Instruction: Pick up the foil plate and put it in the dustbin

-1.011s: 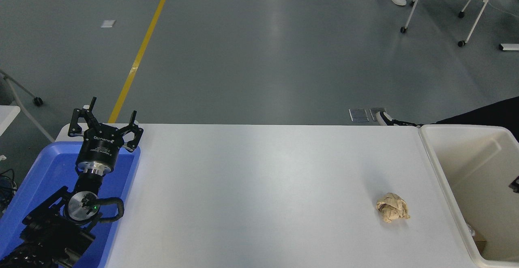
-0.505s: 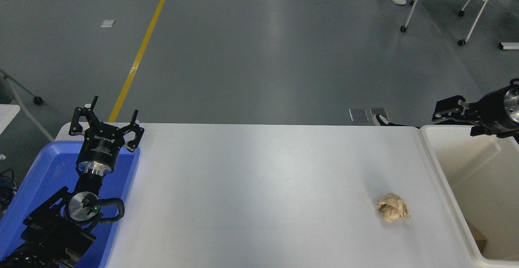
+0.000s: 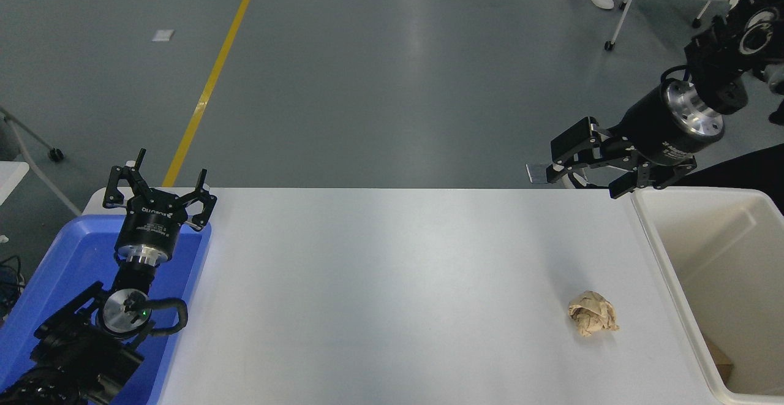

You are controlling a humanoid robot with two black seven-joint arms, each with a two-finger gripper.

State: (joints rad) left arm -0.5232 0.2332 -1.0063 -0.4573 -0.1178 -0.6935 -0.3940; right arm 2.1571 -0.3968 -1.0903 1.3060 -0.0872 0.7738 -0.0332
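Foil plate is nowhere you can see on the worktop point(image 3: 392, 282) or in the dustbin point(image 3: 674, 282), and your right hand point(image 3: 585, 172) hangs empty, fingers apart, beside it; judged by its kind, it crushes easily, so pinch its rim.

The dustbin point(image 3: 723, 282), a large cream-white rectangular plastic bin with smooth walls and a thick rounded rim, stands upright and open-topped at the table's right end. Its far left corner lies just below and to the right of the right gripper's point(image 3: 582, 169) spread fingers point(image 3: 566, 144), which hang over the table's far edge, empty. Inside the bin only a brownish scrap shows near its lower left corner.
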